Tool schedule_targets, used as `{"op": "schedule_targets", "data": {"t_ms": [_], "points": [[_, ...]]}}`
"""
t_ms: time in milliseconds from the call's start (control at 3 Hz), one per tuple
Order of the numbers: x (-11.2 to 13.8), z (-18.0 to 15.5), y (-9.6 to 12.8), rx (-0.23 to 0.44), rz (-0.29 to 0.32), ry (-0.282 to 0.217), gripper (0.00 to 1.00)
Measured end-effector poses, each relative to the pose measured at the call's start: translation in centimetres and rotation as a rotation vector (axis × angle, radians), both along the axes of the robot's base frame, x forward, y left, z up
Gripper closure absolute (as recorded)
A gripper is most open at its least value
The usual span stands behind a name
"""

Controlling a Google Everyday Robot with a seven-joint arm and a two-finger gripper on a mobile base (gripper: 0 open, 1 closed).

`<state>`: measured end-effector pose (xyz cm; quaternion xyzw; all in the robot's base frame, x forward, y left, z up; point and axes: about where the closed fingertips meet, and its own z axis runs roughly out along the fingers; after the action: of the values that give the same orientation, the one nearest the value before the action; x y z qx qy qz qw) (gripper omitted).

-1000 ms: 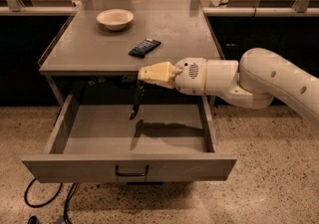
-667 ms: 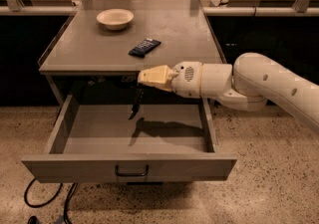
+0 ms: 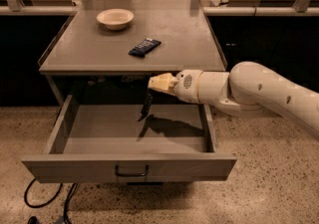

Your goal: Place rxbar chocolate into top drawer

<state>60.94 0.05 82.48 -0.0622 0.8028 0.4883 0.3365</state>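
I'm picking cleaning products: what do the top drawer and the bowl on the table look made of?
The top drawer looks like painted sheet metal: matte grey-beige, with thin flat walls. The bowl is pale and smooth, perhaps ceramic or plastic; the look leaves it open. The pincer, above the open drawer, grips the rxbar chocolate, whose dark wrapper looks like thin film.

The robot's white arm (image 3: pixel 269 93) reaches in from the right edge, rising to a rounded joint and then running almost level toward the left. Its wrist (image 3: pixel 199 86) ends in the tan two-finger hand (image 3: pixel 152 85). The hand points left above the open top drawer (image 3: pixel 75 166), with its fingers pinched on the upper end of the hanging rxbar chocolate (image 3: pixel 146 104).
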Motion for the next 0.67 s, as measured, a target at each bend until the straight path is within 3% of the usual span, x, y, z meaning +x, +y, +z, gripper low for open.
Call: {"op": "schedule_targets", "data": {"t_ms": [333, 667], "points": [[0.8, -0.4, -1.8, -0.170, -0.082, -0.062, 1.00], [0.7, -0.7, -3.1, -0.351, -0.110, -0.123, 1.00]]}}
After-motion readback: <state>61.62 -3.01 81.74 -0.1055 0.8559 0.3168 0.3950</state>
